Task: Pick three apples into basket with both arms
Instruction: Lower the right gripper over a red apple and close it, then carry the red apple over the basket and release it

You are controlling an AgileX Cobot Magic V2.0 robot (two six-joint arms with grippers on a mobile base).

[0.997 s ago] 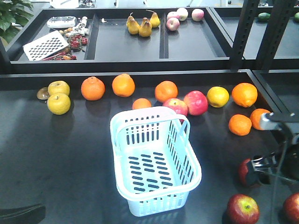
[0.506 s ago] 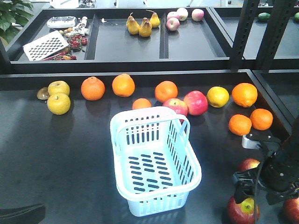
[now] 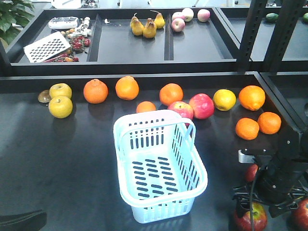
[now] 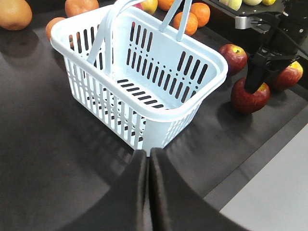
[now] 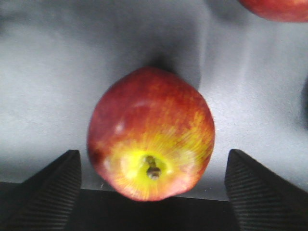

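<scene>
- The right gripper (image 5: 153, 154) hangs over a dark red apple (image 5: 151, 132) at the near right corner of the black table (image 3: 57, 163). Its two ribbed fingers (image 5: 48, 187) are spread wide, one on each side of the fruit, with a gap showing between each pad and the skin.
- That apple sits on the table with its stem and yellow-green patch turned up toward the wrist camera.
- A second dark red apple (image 4: 235, 55) lies just behind it, closer to the basket's far end. A third one (image 4: 288, 74) lies to the outside, near the table edge.
- All three are on the table, to the right of the basket and apart from it.
- The pale blue basket (image 3: 159, 168) stands upright in the middle of the table with its loop handle (image 4: 108, 33) raised. Nothing lies on its slotted floor.
- The left gripper (image 4: 147, 159) is low at the near side of the basket, its two dark fingers pressed together along a thin seam and holding nothing.
- Behind the basket runs a row of oranges (image 3: 96, 91), with two pink-red apples (image 3: 201, 106) and a yellow fruit (image 3: 224, 99) among them.
- Two yellow-green fruits (image 3: 60, 106) sit at the far left.
- The rear trays hold pears (image 3: 144, 26), pale apples (image 3: 187, 17) and a grater (image 3: 46, 46).
</scene>
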